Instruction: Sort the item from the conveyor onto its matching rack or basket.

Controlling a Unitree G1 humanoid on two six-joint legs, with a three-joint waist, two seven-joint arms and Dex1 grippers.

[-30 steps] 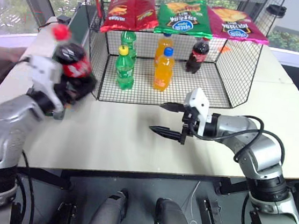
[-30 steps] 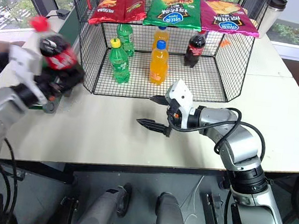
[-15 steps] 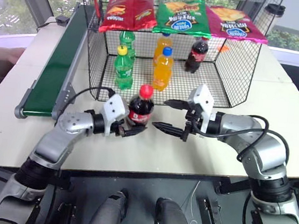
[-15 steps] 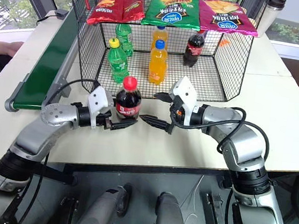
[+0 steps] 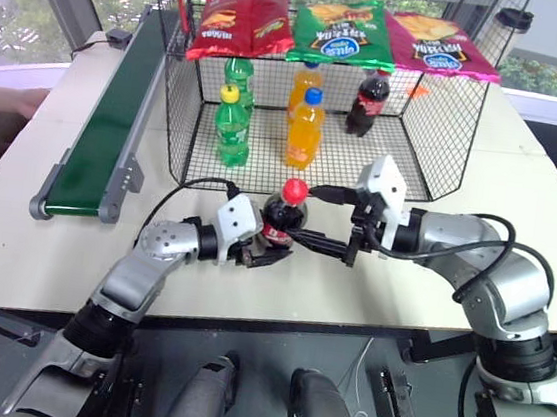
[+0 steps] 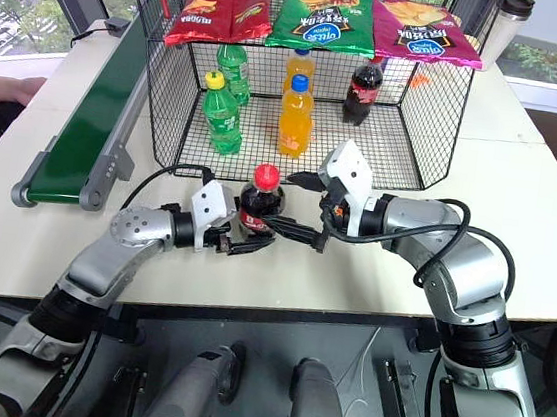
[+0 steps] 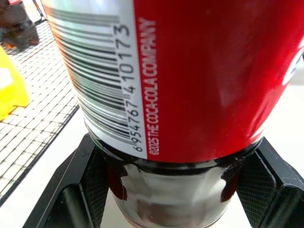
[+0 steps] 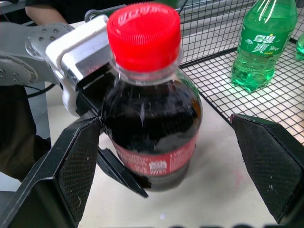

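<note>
Cola bottle (image 5: 282,219) upright at frame centre, just in front of the basket (image 5: 438,136), left gripper (image 5: 265,254) fingers clamped on its lower body; right gripper (image 5: 323,217) fingers spread wide either side of it; conveyor (image 5: 108,119) at upper left on the desk (image 5: 518,226)

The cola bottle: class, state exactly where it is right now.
The cola bottle stands upright over the table, just in front of the black wire basket, clamped in the left gripper, between the open fingers of the right gripper.
</note>
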